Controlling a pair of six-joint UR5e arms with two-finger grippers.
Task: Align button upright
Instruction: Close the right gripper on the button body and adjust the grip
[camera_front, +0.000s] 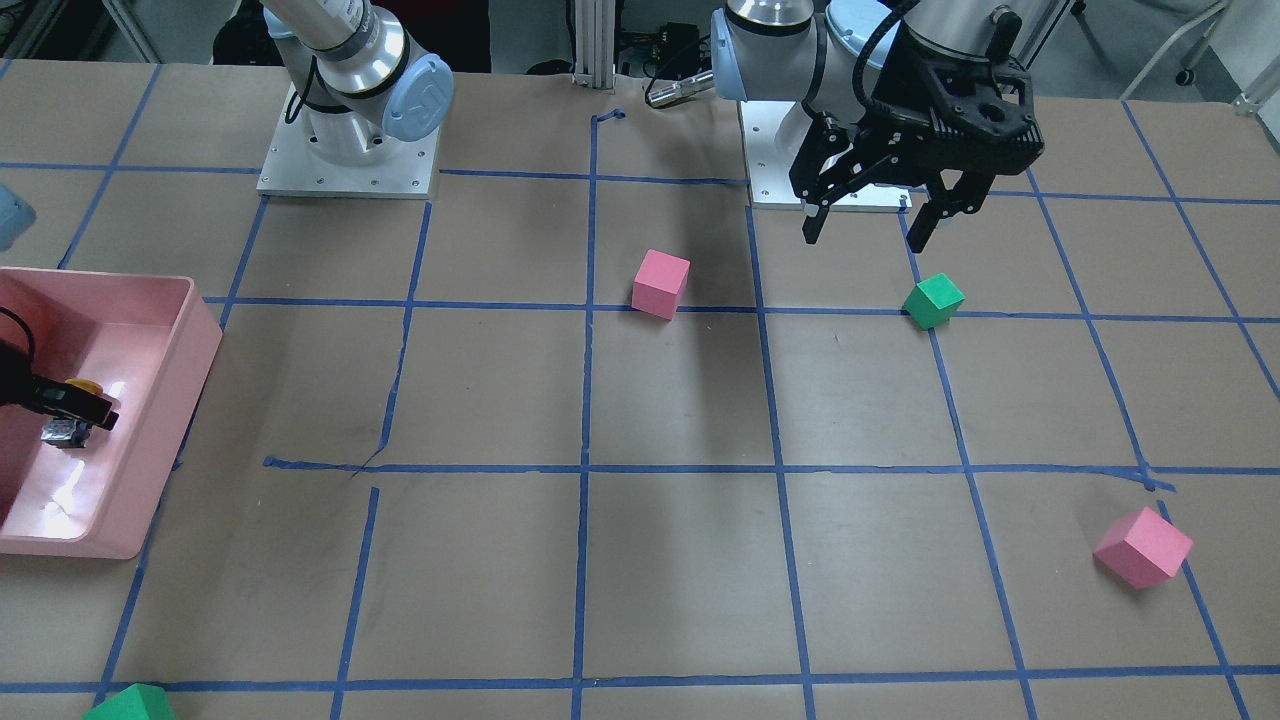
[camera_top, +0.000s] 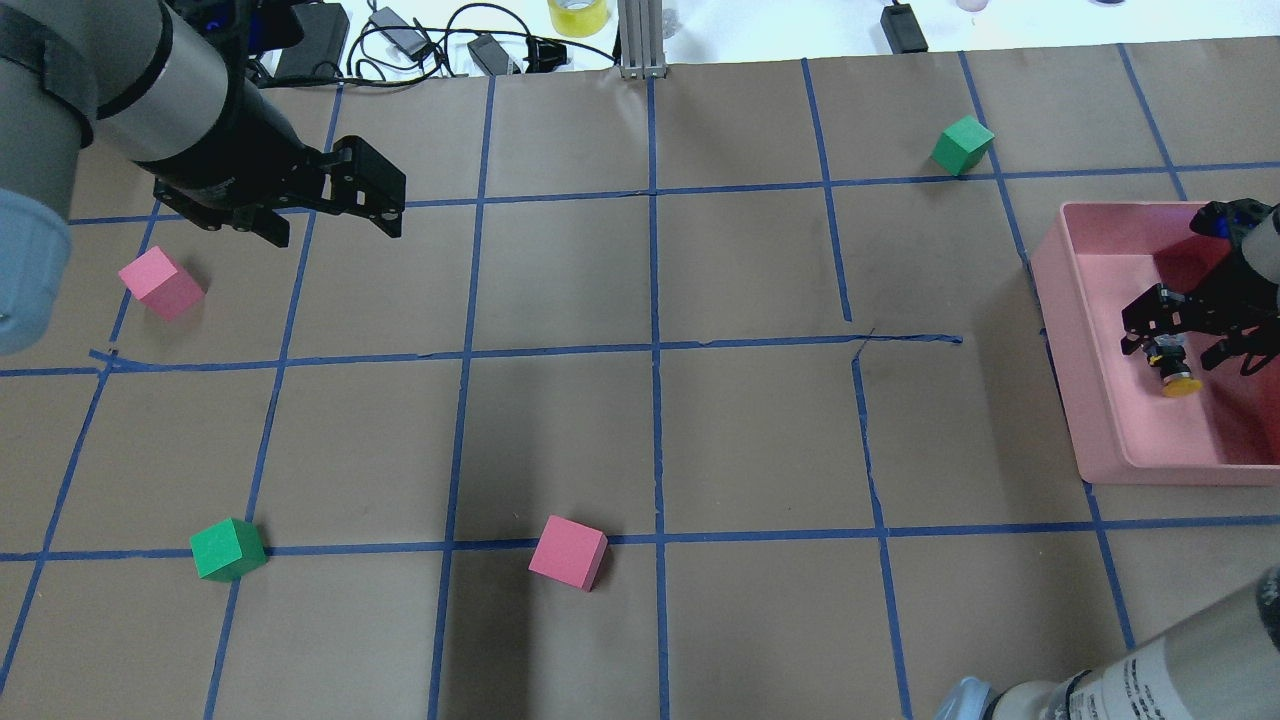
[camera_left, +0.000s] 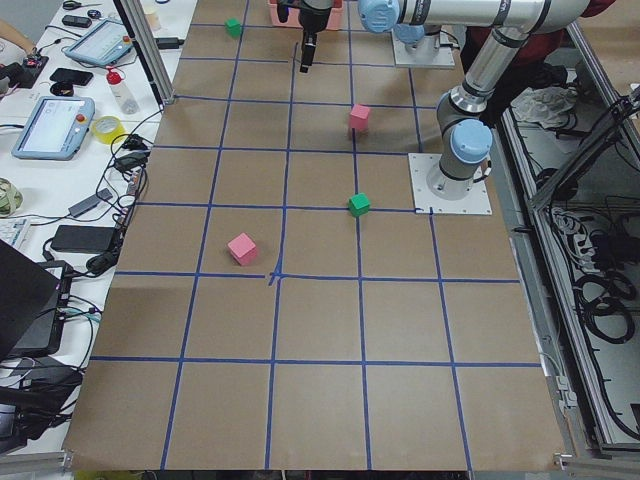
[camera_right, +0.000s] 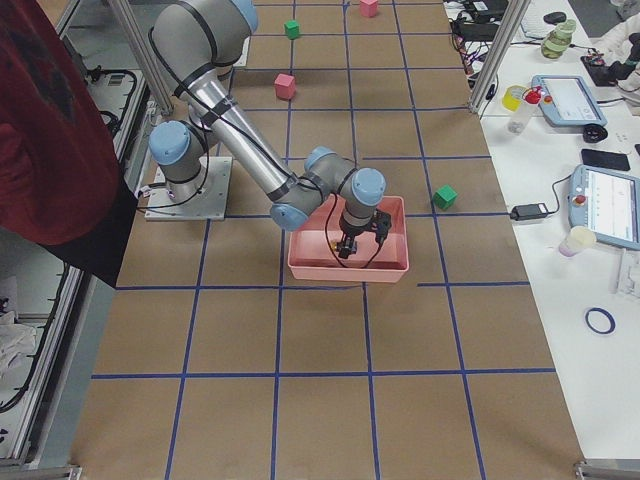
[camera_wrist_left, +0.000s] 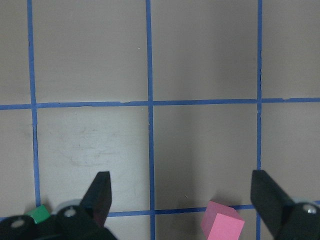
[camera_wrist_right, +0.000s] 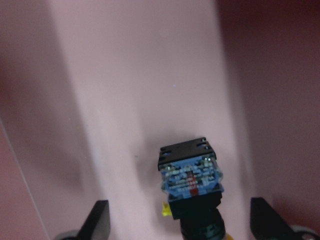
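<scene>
As left tool (camera_wrist_left: 180, 175) and right tool (camera_wrist_right: 179, 202) gape, one button (camera_wrist_right: 190, 175), two pink cubes (camera_top: 161, 283) (camera_top: 568, 553), two green cubes (camera_top: 228, 549) (camera_top: 962, 145) show.

The bin (camera_top: 1060, 330) sits on the surface (camera_top: 650, 440), at the robot's right side. The button (camera_top: 1172, 372) is in the bin, its cap end toward the robot. It is between the fingers of the right end effector (camera_top: 1178, 350) and touches neither.

The first cube (camera_top: 962, 144) lies beyond the bin. The second cube (camera_top: 568, 552) lies near the middle, close to the robot. The third cube (camera_top: 228, 548) lies to its left. The fourth cube (camera_top: 160, 283) lies farther out on the left. The left end effector (camera_front: 866, 238) hangs above the left side.
</scene>
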